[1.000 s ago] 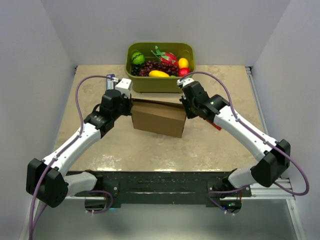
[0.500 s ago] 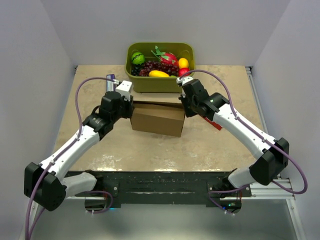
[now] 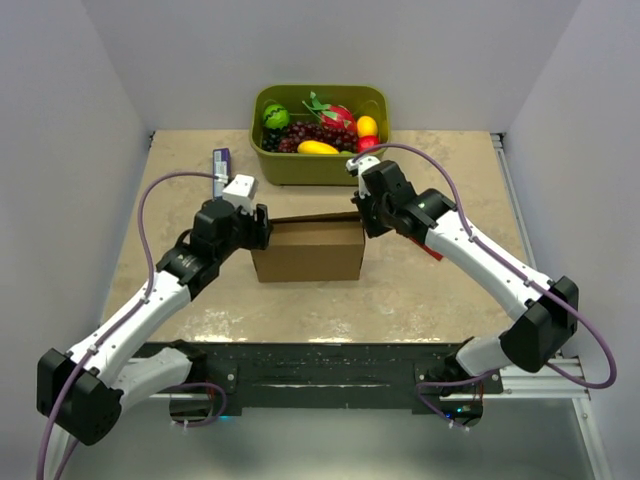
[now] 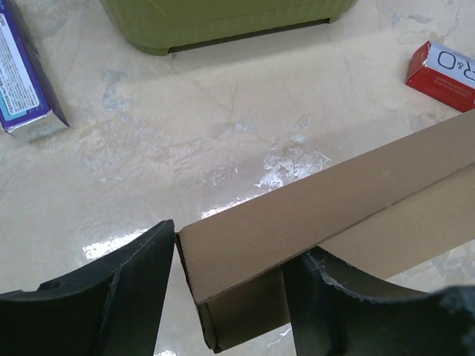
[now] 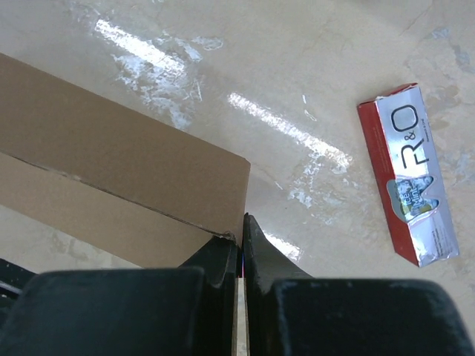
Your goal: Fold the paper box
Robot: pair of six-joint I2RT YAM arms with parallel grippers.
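Paper box (image 3: 308, 250) sits at the middle of the surface (image 3: 450, 290), long side roughly parallel to the near edge, plain brown, top panel tilted up toward the far edge. My left gripper (image 3: 258, 228) is at the box's left end with its jaws spread apart. From the left wrist, that end corner stands between the fingers (image 4: 126, 289): one just at the cardboard's edge, the other partly hidden behind the box wall, no squeeze on it. My right gripper (image 3: 360, 222) is at the box's far right corner, fingers pressed together. From the right wrist, the thin cardboard edge at that corner runs in between the fingertips (image 5: 256, 245), pinched. Green tub (image 3: 320, 165) of fruit stands at the middle of the far edge, apart from the box. Purple carton (image 3: 220, 160) lies toward the far left corner, beside the tub. Red packet (image 5: 408, 174) lies flat between the box and the right edge, mostly under my right arm from above.
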